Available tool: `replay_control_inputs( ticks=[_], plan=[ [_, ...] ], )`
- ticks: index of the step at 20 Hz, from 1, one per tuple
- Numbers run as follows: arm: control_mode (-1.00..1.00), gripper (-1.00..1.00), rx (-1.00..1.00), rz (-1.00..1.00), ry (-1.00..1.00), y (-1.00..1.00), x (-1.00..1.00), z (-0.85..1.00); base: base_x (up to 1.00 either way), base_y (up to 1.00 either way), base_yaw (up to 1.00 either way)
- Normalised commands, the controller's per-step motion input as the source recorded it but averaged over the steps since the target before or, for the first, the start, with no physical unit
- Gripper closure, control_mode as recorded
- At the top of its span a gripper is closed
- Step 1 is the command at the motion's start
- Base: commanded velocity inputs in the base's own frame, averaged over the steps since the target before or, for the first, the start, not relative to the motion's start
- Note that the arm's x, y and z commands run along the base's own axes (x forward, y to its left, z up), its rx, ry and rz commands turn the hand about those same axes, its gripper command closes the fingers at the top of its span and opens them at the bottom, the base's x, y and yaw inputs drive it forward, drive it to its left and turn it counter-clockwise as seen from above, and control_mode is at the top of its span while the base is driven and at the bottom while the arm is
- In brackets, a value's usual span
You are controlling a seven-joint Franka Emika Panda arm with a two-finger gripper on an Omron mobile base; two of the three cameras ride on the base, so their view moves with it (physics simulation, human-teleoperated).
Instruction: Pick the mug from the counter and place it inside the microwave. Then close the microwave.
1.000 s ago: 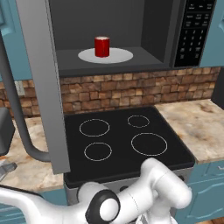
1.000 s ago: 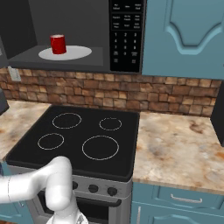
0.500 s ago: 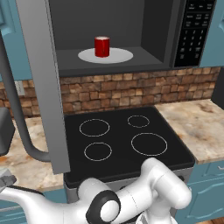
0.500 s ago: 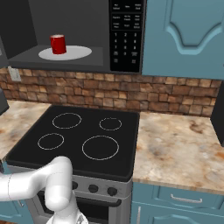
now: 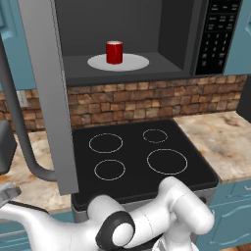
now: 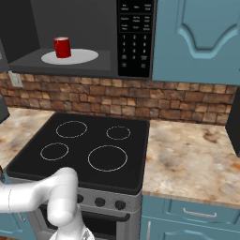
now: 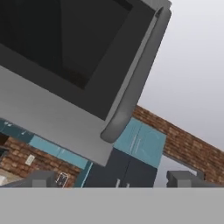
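The red mug point(image 5: 114, 52) point(image 6: 62, 47) stands upright on the white turntable point(image 5: 135, 62) inside the microwave point(image 5: 215, 37) point(image 6: 136, 37). The microwave door point(image 5: 46, 98) is swung wide open to the left, its long grey handle point(image 5: 19, 132) hanging over the counter point(image 5: 225, 142). In the hand view my gripper point(image 7: 113, 179) is open, with nothing between its fingertips point(image 7: 43, 178), and looks up at the door's dark window point(image 7: 65, 65) and handle point(image 7: 135, 83) from below. My arm reaches low across to the left in the left base view.
The black glass stovetop point(image 5: 137, 157) point(image 6: 89, 150) lies under the microwave, with speckled counter point(image 6: 187, 154) on both sides and a brick backsplash behind. A dark appliance point(image 6: 234, 126) stands at the counter's right end. Teal cabinets hang to the right of the microwave.
My arm has shifted slightly low at the left of the base views. The mug and the door have stayed put, and the gripper has stayed open.
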Motion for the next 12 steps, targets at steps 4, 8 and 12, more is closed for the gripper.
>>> replay_control_inputs(
  ticks=[4,8,12],
  plan=[
    [-1.00,-1.00,-0.01,0.09,0.25,-0.08,0.23,0.06,0.00,0.00,0.00],
    [-1.00,-1.00,0.00,0.12,0.15,-0.21,0.04,0.00,0.00,0.00,0.00],
    [-1.00,-1.00,0.00,0.11,0.04,-0.34,0.00,0.00,0.00,0.00,0.00]
  ],
)
